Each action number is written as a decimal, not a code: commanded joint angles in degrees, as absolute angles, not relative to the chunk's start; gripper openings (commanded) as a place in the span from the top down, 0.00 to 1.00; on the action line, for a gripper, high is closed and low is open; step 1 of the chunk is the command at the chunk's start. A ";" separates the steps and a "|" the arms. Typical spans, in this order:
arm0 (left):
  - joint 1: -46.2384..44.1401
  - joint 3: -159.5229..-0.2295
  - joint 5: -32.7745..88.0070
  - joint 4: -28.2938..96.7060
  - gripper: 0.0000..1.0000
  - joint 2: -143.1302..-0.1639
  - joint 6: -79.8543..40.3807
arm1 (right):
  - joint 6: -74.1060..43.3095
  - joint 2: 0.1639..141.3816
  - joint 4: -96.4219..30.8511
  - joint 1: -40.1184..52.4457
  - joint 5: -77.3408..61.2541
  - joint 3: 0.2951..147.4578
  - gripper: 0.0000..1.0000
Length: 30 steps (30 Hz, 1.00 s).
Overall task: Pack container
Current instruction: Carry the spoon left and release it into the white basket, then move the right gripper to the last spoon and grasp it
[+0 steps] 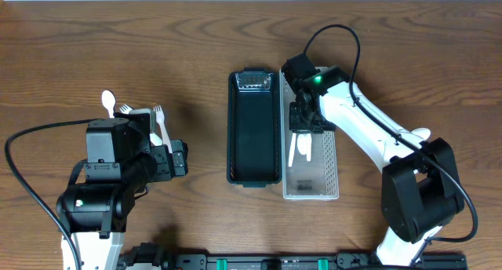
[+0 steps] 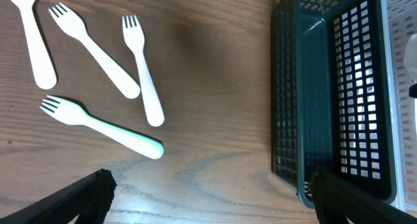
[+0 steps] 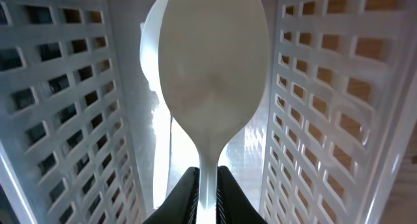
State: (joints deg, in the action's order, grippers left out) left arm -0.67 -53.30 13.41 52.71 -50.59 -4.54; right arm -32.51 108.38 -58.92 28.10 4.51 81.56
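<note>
1. Right wrist: my right gripper [image 3: 207, 185] pinches a white plastic spoon [image 3: 212, 68] by the handle, inside the white slatted basket [image 3: 306, 87].
2. Next I'd release it, I judge; the left gripper [image 2: 212, 198] hangs spread near the white plastic forks [image 2: 144, 74].

Nothing readable shows in any view: no lettering, label, brand, number or sign on the dark basket [image 1: 233, 129], the white basket [image 1: 329, 176], the white spoon [image 3: 212, 74] or the forks [image 2: 98, 51] near the desk's [image 1: 196, 50] left edge.

Right arm [image 1: 369, 133]: white links, black joints, green light, black cable. Left arm [image 1: 110, 172], left tool [image 2: 215, 195]: black.
</note>
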 commanded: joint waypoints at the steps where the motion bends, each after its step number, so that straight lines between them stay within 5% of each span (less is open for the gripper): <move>1: -0.95 -54.63 13.91 52.90 0.02 -50.48 -4.58 | -33.12 108.40 -58.50 28.77 4.69 81.91 0.83; 7: -0.95 -54.63 13.93 52.90 0.02 -50.48 -4.58 | -29.85 106.63 -59.70 28.14 4.69 87.70 0.56; 12: -0.95 -54.63 13.91 52.90 0.02 -50.48 -4.58 | -29.52 104.40 -62.13 25.76 7.53 95.46 0.56; 18: -0.95 -54.63 13.93 52.90 0.02 -50.48 -4.58 | -32.91 101.95 -65.34 15.33 7.92 101.82 0.36; 21: -0.95 -54.63 13.91 52.90 0.02 -50.48 -4.60 | -39.75 101.86 -69.10 6.35 7.88 101.89 0.01; 30: -0.95 -54.63 13.93 52.88 0.02 -50.48 -4.60 | -45.21 105.16 -69.54 -11.75 4.03 94.52 0.01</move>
State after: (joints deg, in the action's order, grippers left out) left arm -0.67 -53.30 13.41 52.71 -50.59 -4.54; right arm -42.37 103.15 -69.95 -9.76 5.43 97.41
